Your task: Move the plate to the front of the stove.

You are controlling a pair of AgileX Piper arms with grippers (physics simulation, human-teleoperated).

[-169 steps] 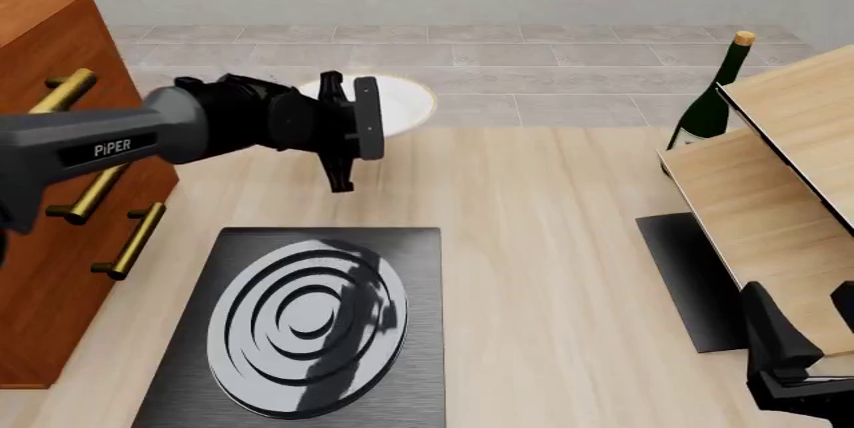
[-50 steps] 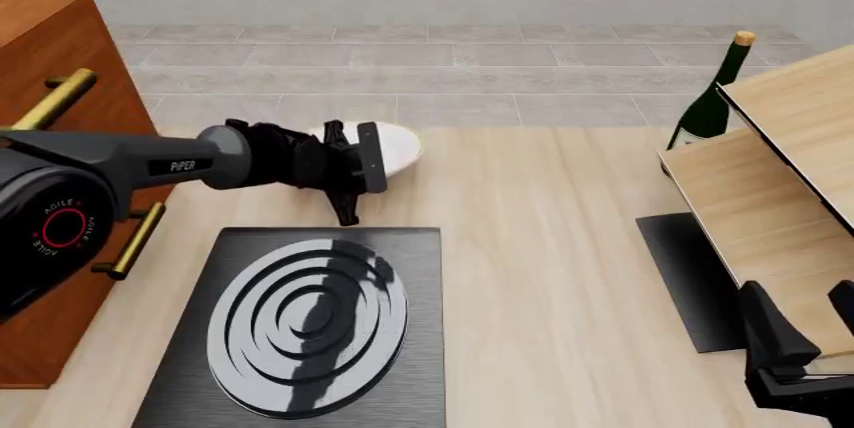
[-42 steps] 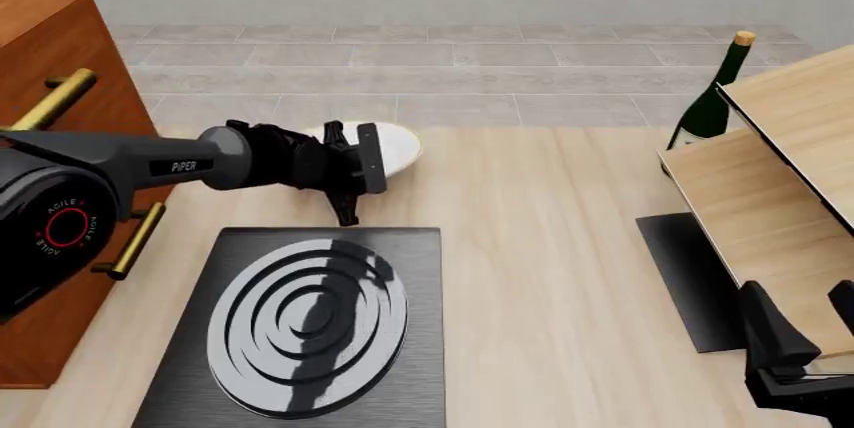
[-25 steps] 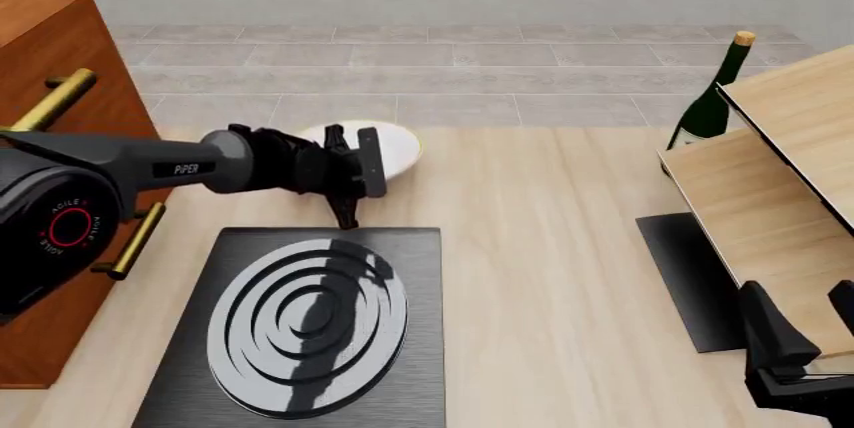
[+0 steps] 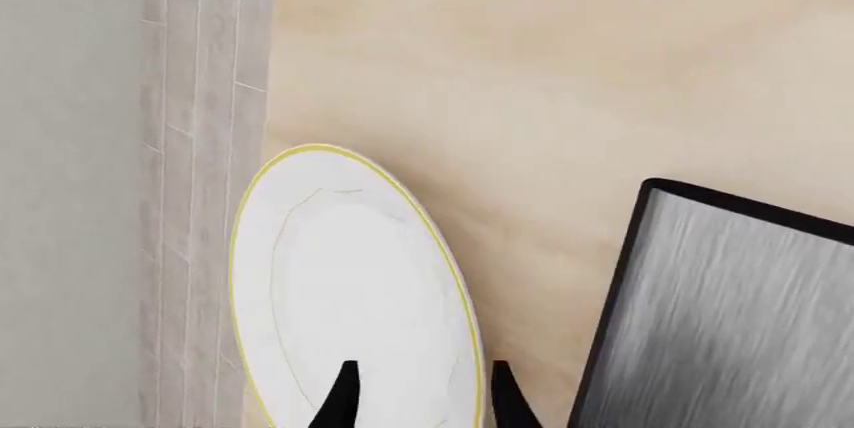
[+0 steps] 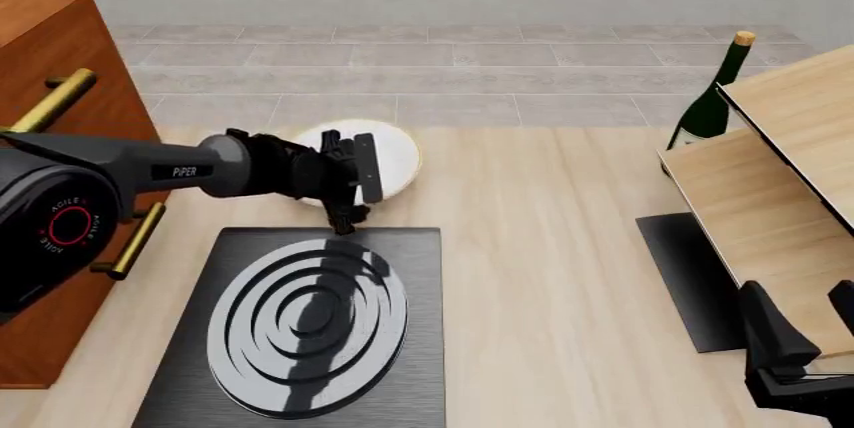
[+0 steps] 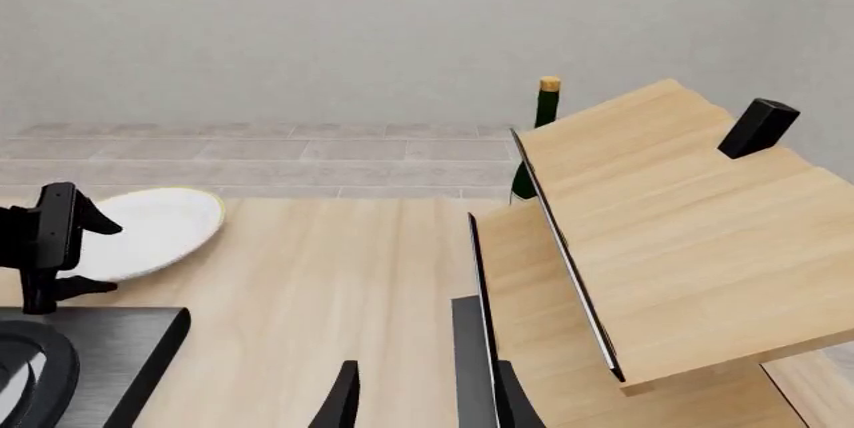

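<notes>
The plate, white with a thin gold rim, lies on the table just beyond the far edge of the stove, a black slab with a ringed burner. My left gripper is at the plate's near-left rim. In the left wrist view its fingers stand apart: one over the plate, the other outside the rim, next to the stove; the left gripper is open. My right gripper rests at the front right, open and holding nothing.
A brown cabinet with gold handles stands at the left. At the right are a tilted wooden shelf, a green wine bottle behind it and a plain black mat under it.
The left arm brought the plate from past the table's far edge down to the table behind the stove. In the last half second the plate settled flatter and the fingers parted.
</notes>
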